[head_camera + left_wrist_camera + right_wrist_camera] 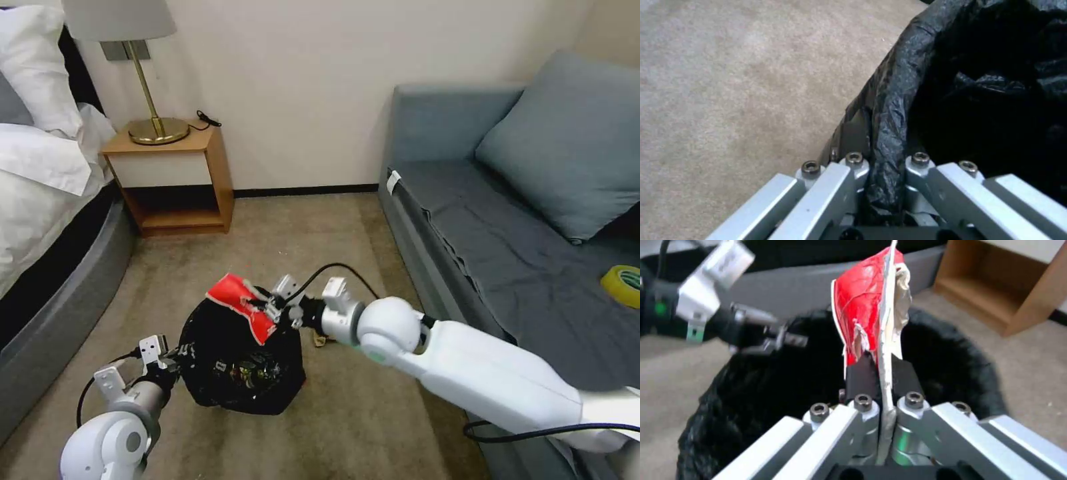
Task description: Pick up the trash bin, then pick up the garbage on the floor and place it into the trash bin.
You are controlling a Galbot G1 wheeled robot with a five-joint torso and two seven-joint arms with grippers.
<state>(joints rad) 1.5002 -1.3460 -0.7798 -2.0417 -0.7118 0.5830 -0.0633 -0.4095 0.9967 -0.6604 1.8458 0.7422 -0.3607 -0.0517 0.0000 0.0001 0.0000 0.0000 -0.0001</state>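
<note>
The trash bin [240, 363], lined with a crinkled black bag, is tilted just above the carpet. My left gripper [179, 353] is shut on its rim; up close, the bag's edge [889, 133] is pinched between the fingers of the left gripper [887, 161]. My right gripper [277, 312] is over the bin's mouth, shut on a red-and-white wrapper [239, 303]. In the right wrist view the wrapper [862, 306] stands up from the right gripper [884, 373] above the bin [947, 350]. A tan paper scrap [325, 341] lies on the floor behind the right wrist.
A grey sofa [520, 233] runs along the right with a yellow tape roll [623, 285] on its seat. A wooden nightstand [177, 180] with a lamp stands at the back left, beside the bed [40, 200]. Open carpet [300, 233] lies between them.
</note>
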